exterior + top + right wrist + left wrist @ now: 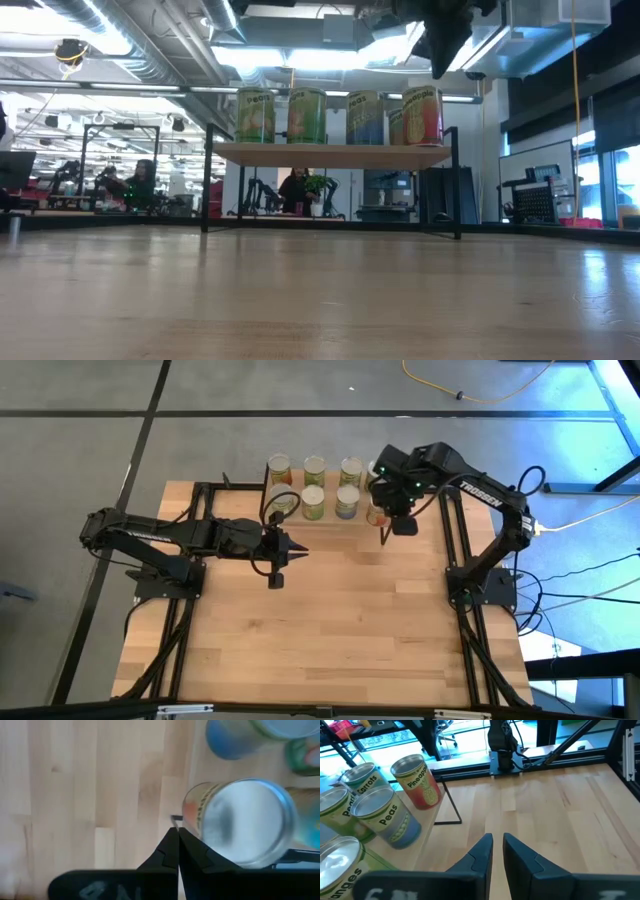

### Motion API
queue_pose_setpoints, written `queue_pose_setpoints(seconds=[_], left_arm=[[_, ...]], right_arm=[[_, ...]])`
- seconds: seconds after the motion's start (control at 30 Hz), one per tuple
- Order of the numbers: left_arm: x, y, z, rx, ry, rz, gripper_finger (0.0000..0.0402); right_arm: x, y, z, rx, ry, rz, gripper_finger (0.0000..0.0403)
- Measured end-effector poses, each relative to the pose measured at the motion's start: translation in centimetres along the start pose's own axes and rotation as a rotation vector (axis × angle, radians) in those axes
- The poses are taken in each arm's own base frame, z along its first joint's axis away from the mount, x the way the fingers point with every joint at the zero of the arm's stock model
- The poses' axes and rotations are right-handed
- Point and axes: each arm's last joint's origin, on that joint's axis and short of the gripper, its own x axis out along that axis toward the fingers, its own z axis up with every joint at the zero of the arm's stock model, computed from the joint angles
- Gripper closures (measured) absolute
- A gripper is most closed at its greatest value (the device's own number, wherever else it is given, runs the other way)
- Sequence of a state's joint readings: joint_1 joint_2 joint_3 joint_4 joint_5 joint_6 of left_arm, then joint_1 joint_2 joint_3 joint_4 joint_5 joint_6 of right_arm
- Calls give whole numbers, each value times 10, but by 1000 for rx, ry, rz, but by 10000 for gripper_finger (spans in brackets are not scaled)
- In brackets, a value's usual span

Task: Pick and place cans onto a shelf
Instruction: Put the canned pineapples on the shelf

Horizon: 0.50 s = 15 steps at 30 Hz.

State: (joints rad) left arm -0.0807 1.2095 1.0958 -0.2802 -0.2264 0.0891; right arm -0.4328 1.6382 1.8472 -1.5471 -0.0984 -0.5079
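The small cylindrical tin cans with pale silvery tops and green, blue and orange-red labels all stand upright on the shelf, a small rack with a light wood top board on thin black metal legs, at the upper middle of the high view. They stand in two close rows, four behind and four in front. In the low view four of them show side by side on the board: two green-labelled cans at the left, a blue one next, and an orange-red pineapple can at the right end.

My right hand hangs just off the shelf's right end, in the upper right of the high view, beside the orange-red can. In my right wrist view its two dark fingers are pressed together with nothing between them, and that can's silvery top sits just beside them, apart from the tips.

My left hand is left of centre in the high view, over the bare light wooden bench, near the shelf's front edge. In my left wrist view its fingers stand a narrow gap apart and pinch nothing. Past them I see the peas can, the carrots can and the pineapple can on the board.
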Motion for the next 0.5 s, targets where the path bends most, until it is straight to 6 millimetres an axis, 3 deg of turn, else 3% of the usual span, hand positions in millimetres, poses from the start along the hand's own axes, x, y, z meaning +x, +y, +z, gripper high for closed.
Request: queue_pose_setpoints(seconds=[0.27, 0.5], left_arm=[[0, 0, 0, 0, 0, 0, 397], [0, 0, 0, 0, 0, 1, 400]], right_arm=[[21, -3, -3, 4, 62, -10, 401], [29, -5, -3, -18, 82, -45, 402]])
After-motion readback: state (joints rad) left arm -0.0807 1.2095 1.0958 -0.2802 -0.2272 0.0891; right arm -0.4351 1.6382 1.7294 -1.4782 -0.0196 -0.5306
